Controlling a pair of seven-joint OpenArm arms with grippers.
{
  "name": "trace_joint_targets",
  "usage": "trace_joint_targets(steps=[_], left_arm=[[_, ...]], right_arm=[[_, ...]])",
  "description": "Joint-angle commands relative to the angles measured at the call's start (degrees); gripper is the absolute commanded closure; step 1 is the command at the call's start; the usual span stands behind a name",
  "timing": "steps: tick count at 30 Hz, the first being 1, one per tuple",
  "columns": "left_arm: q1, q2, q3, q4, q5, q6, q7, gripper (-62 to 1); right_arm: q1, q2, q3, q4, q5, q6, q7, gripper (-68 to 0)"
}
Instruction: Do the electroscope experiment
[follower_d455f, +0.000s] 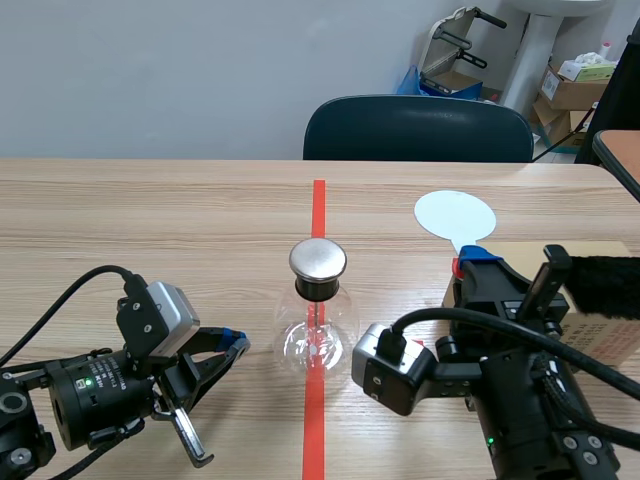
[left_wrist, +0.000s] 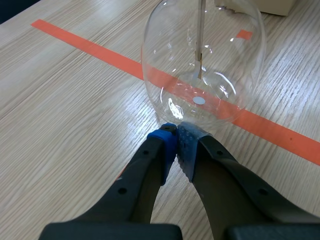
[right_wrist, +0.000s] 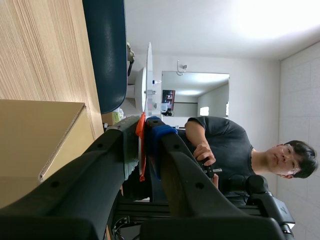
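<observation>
**Paddle in grip, cap not yet touched**

Right gripper: clamped tight on the thin red handle of a paddle, its pale round disc standing up beyond the fingertips. Well apart from the flask — off to the side of the metal cap, not over it.

Left gripper: pressed shut on nothing, pads together, low on the table. Foot of the flask just ahead of the tips; cannot tell whether touching the glass or just short of it. Flask upright on the orange tape line, cap on. Thin strip inside hanging straight down, with no spread visible.

Roughly midway, by the look of it.
- Judged done: picking up the paddle, and setting the shut left jaws at the flask's base, perhaps to steady it.
- Judged left: bringing the disc to the cap and watching the strip inside for movement.

Cannot tell whether the disc is already rubbed on the black fuzzy pad lying on the cardboard box beside the right jaws — if not, rubbing first.
</observation>
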Motion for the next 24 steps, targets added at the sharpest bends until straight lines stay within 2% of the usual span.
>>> trace_joint_targets(steps=[1,20,24], left_arm=[[-0.2,0.2,-0.3,1.0,-0.1,0.1,-0.7,-2.6],[-0.1,0.2,-0.3,1.0,-0.1,0.1,-0.7,-2.6],[0.0,0.2,-0.3,1.0,-0.1,0.1,-0.7,-2.5]], right_arm=[[0.5,0.0,0.2,0.4,-0.3,-0.6,-0.2,-0.9],[0.5,0.0,0.2,0.4,-0.5,-0.6,-0.2,-0.9],[0.5,0.3,0.2,0.4,-0.9,-0.6,1.5,-0.9]])
